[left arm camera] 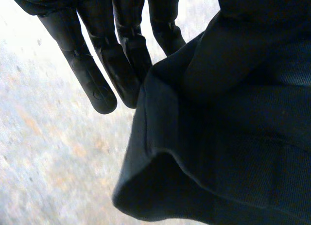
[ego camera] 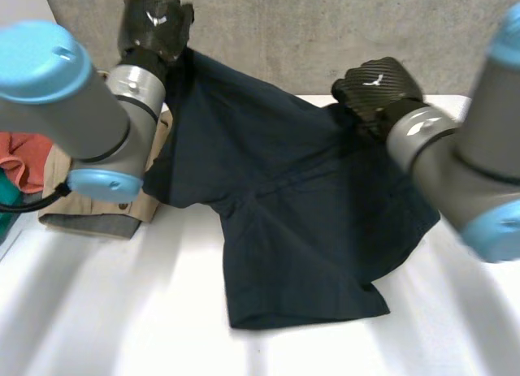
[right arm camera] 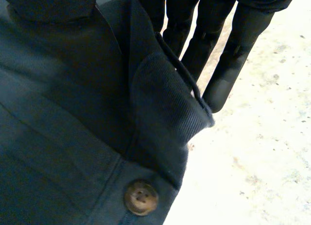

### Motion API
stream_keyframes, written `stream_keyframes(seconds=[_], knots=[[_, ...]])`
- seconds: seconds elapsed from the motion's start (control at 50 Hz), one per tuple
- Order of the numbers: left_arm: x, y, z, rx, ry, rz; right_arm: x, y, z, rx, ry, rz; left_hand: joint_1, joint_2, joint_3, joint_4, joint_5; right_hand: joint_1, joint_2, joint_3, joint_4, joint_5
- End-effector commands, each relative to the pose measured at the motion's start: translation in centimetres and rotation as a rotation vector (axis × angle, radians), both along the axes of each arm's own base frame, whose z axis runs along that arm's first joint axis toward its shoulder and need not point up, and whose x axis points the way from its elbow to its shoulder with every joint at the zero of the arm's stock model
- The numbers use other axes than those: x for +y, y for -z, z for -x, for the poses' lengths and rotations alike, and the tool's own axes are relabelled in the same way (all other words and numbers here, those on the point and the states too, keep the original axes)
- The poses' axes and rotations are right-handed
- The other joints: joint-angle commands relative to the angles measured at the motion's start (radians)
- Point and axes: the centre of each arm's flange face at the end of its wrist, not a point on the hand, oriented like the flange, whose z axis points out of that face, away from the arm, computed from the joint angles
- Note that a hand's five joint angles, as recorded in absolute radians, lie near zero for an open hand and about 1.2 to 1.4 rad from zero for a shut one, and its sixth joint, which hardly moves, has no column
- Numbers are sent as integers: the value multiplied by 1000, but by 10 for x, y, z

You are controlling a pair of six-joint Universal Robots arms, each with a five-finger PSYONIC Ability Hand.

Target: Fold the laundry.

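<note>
A dark navy pair of shorts [ego camera: 284,222] hangs between my two hands, and its lower part lies spread on the white table [ego camera: 106,311]. My left hand [ego camera: 154,23] is raised at the back left, shut on a corner of one leg's hem. My right hand [ego camera: 378,88] holds a corner of the waist lower down, at the back right. In the left wrist view, the left hand [left arm camera: 97,74] has straight fingers beside a fold of the shorts [left arm camera: 228,137], which it pinches. In the right wrist view, the right hand [right arm camera: 228,64] pinches the waistband [right arm camera: 165,98] just above a brown button [right arm camera: 141,197].
A pile of folded beige clothes [ego camera: 97,209] lies on the table's left side, behind my left arm. A red cloth [ego camera: 24,161] sits further left. A grey wall [ego camera: 325,27] stands behind the table.
</note>
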Motion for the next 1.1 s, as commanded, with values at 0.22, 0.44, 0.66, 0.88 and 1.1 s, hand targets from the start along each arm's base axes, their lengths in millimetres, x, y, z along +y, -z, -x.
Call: stream_keyframes(seconds=[0.22, 0.44, 0.66, 0.88, 1.1], knots=[[-29, 55, 2, -120, -61, -58, -9, 18, -26, -134, -23, 85, -956, -1017, -1013, -1019, -979, -893, -995, -1017, -1026, -964], [135, 62, 24, -155, 212, -253, -14, 53, 44, 246, -75, -117, -886, -946, -942, -948, -909, -893, -995, -1017, -1026, -964], [243, 122, 54, -231, 483, -437, -34, 105, 87, 427, -59, -200, -777, -837, -833, -839, -800, -783, -885, -907, -916, -854], [237, 153, 85, -249, 517, -427, -50, 155, 93, 372, -105, -255, -706, -767, -763, -769, -730, -583, -685, -707, -716, -654], [227, 187, 101, -316, 510, -424, -59, 169, 90, 321, -86, -235, -281, -342, -338, -344, -304, 319, 217, 195, 186, 249]])
